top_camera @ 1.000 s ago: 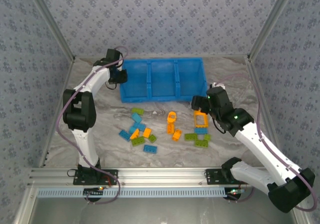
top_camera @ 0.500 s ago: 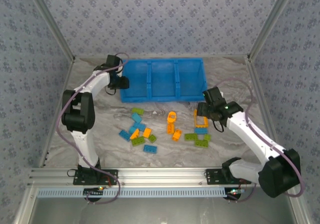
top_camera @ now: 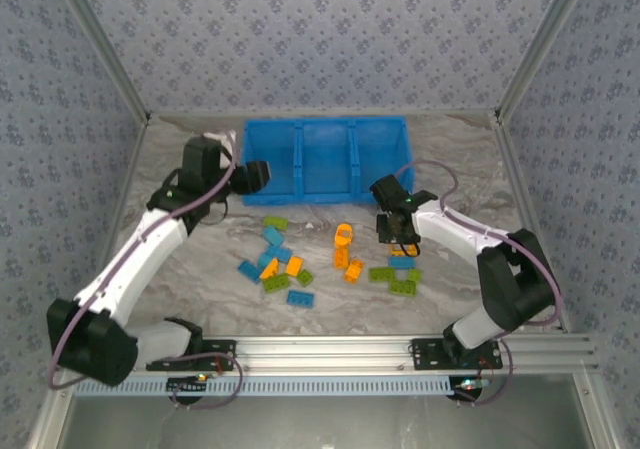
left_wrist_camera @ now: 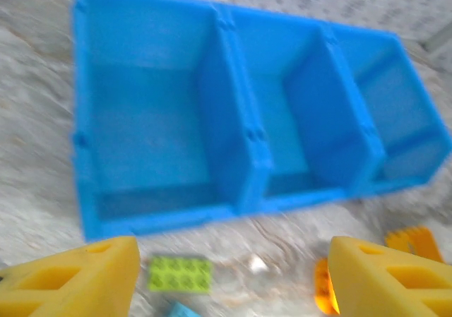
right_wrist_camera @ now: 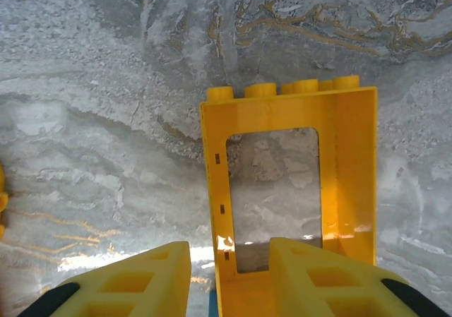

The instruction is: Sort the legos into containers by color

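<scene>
Several loose legos (top_camera: 275,264) in blue, lime and orange lie scattered on the marbled table (top_camera: 190,269), not far from the arm bases. At the right of that scatter, the right gripper (top_camera: 395,235) is down over an open orange frame (right_wrist_camera: 289,183) lying flat on the table. Its yellow fingers (right_wrist_camera: 127,285) are drawn narrow, astride one near corner of the frame, though I cannot tell whether they actually pinch it. Farther back on the left, the left gripper (left_wrist_camera: 233,267) hangs with jaws spread wide above a lime green brick (left_wrist_camera: 180,274), just in front of the bin. Farthest off sits the long blue bin (left_wrist_camera: 244,190), its three containers (top_camera: 325,164) side by side.
</scene>
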